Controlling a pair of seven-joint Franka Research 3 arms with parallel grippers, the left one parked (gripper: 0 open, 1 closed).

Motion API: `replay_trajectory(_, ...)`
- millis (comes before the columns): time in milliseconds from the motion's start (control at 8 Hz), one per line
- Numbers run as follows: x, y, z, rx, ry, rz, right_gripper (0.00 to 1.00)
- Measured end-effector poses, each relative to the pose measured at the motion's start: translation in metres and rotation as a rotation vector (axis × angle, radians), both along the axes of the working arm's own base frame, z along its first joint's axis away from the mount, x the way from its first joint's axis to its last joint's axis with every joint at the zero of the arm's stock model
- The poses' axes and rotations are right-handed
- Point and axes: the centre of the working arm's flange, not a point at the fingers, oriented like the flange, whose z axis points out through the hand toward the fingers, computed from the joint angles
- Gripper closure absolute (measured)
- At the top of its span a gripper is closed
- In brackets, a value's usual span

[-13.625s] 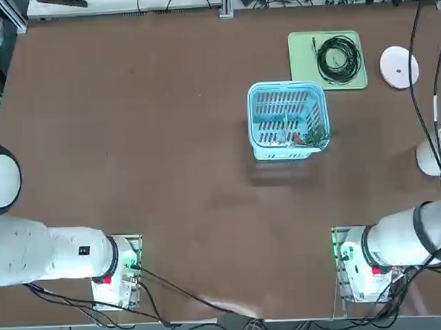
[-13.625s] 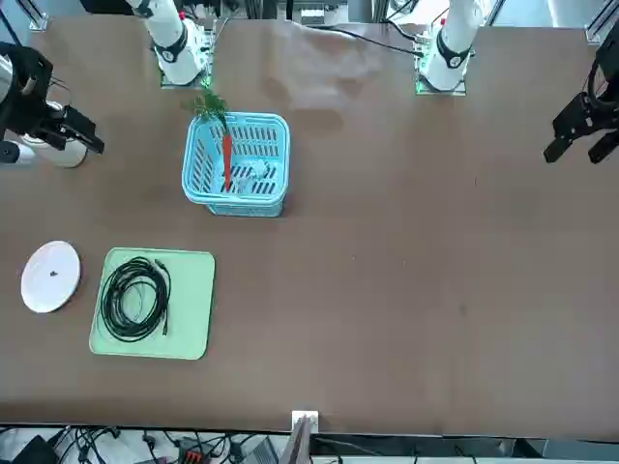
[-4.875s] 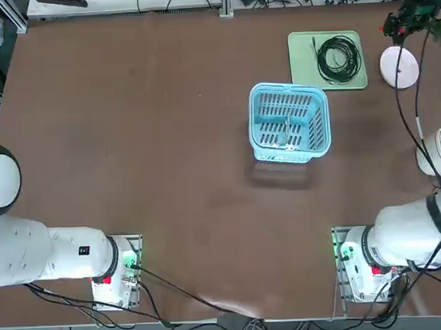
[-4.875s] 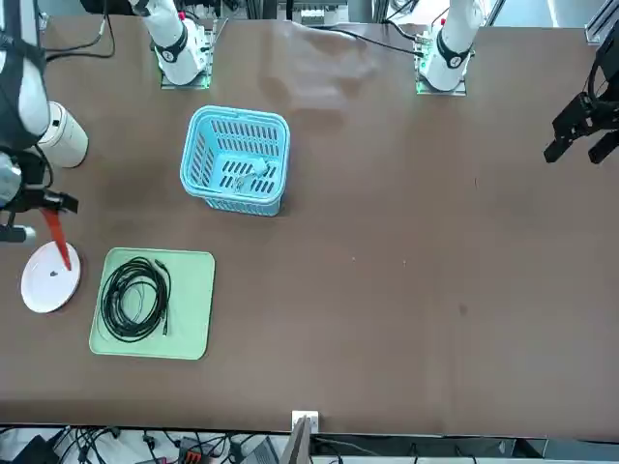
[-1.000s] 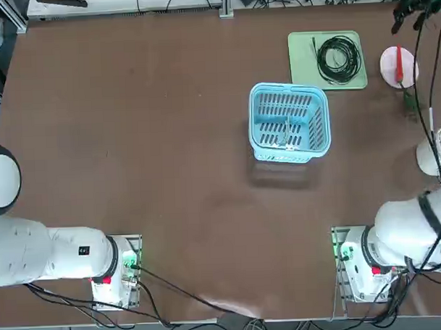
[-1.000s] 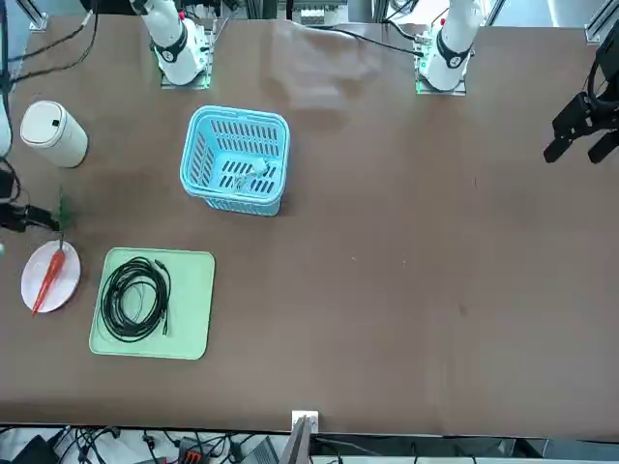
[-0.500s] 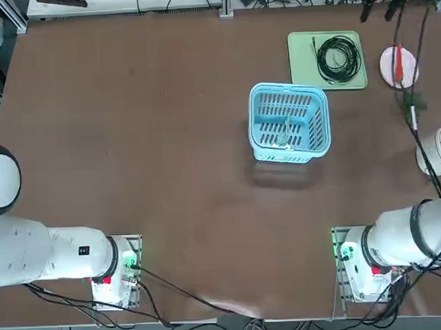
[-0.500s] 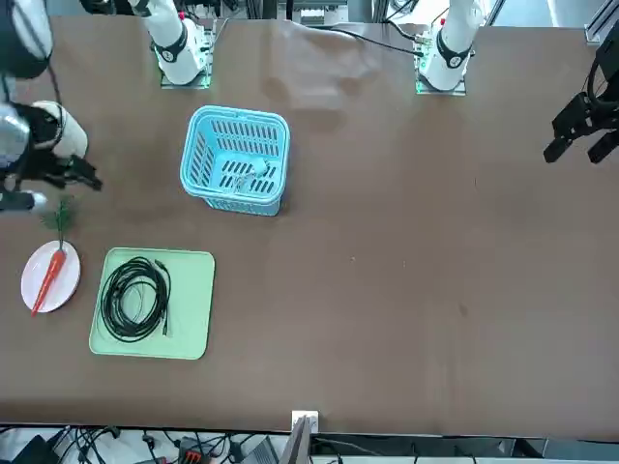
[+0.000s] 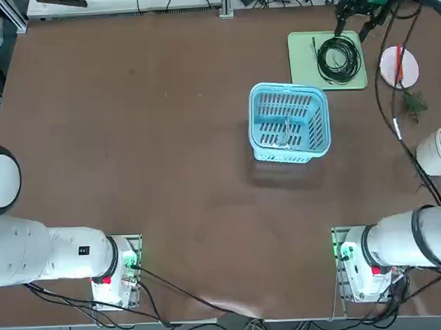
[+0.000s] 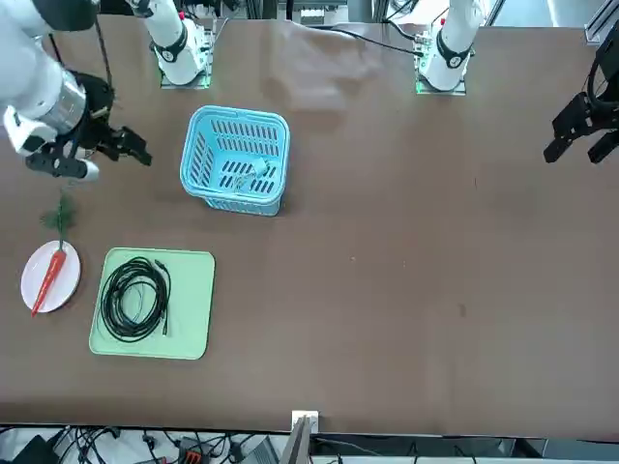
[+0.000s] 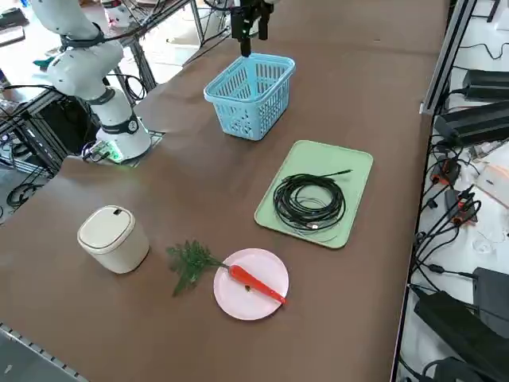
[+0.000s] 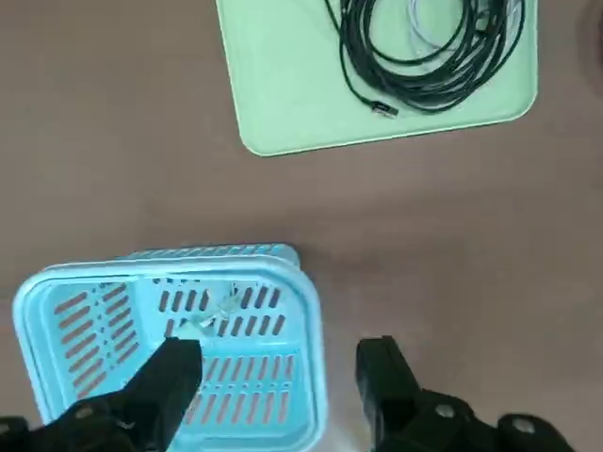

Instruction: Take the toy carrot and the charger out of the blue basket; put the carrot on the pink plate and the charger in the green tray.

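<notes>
Heading for the charger [image 10: 257, 170] lying in the blue basket [image 9: 289, 122], right end effector [image 12: 283, 372] open and empty, toy carrot [image 11: 256, 282] resting on the pink plate [image 11: 238, 305]; next, descending to grasp it for the green tray [image 9: 302, 57].

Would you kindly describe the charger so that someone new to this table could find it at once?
Start at the light blue slotted plastic basket in the middle of the brown table, next to the flat pale green tray holding a coiled black cable. Inside it, on the slotted floor, lies the charger, a small pale grey-teal blocky plug. It is the basket's only content.
</notes>
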Motion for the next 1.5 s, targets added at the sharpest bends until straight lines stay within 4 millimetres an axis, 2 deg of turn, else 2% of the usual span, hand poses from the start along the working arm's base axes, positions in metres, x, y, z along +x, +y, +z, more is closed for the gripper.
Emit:
replay_trajectory(375, -0.061, 0.068, -0.062, -0.009, -0.068, -0.045, 0.00)
replay_trajectory(625, -0.088, 0.101, -0.095, -0.016, -0.091, -0.035, 0.00)
replay_trajectory(750, -0.098, 0.112, -0.111, -0.021, -0.096, -0.016, 0.00)
replay_trajectory(1000, -0.111, 0.127, -0.144, -0.038, -0.073, 0.027, 0.00)
replay_trajectory(1500, -0.102, 0.146, -0.211, -0.039, -0.047, 0.075, 0.00)
